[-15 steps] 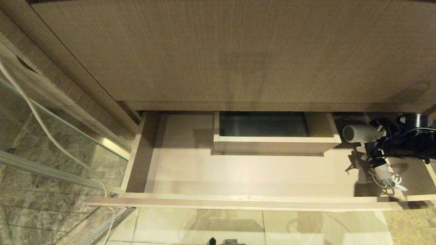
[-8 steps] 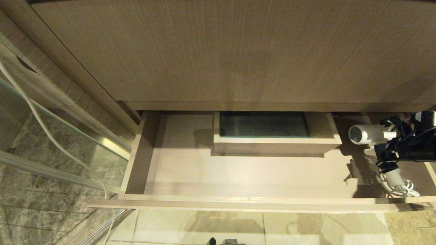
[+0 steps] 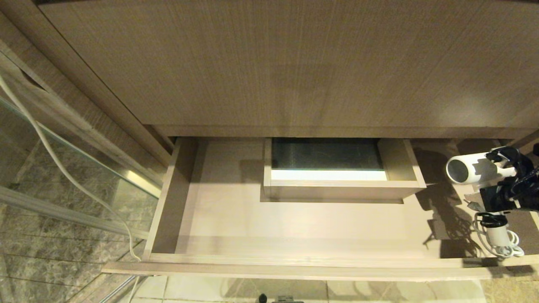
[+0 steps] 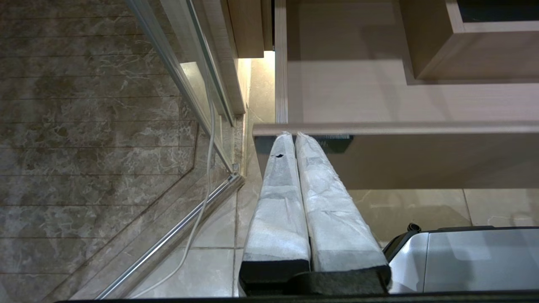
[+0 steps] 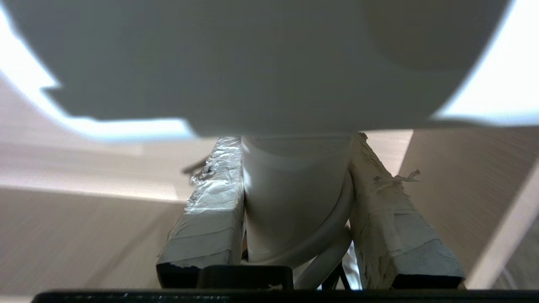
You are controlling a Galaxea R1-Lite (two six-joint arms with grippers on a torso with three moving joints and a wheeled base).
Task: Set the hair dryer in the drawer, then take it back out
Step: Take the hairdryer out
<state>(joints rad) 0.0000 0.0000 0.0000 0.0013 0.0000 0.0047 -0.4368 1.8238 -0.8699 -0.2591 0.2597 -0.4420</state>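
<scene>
We list: hair dryer (image 3: 478, 170), white, with dark grey round end and black cord tie; drawer (image 3: 294, 223), light-brown wood grain; cabinet panel (image 3: 294, 63), darker brown wood grain; floor tiles (image 3: 63, 269), mottled grey-brown marble; left gripper (image 4: 293, 136), white-wrapped fingers.

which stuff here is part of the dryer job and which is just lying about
Part of the job:
- hair dryer, its handle clamped in the right gripper
- drawer, open

Just there:
- boxed cutout in the drawer floor
- white cable hanging at the left
- glass panel
- floor tiles
- left gripper, shut, parked before the drawer front
</scene>
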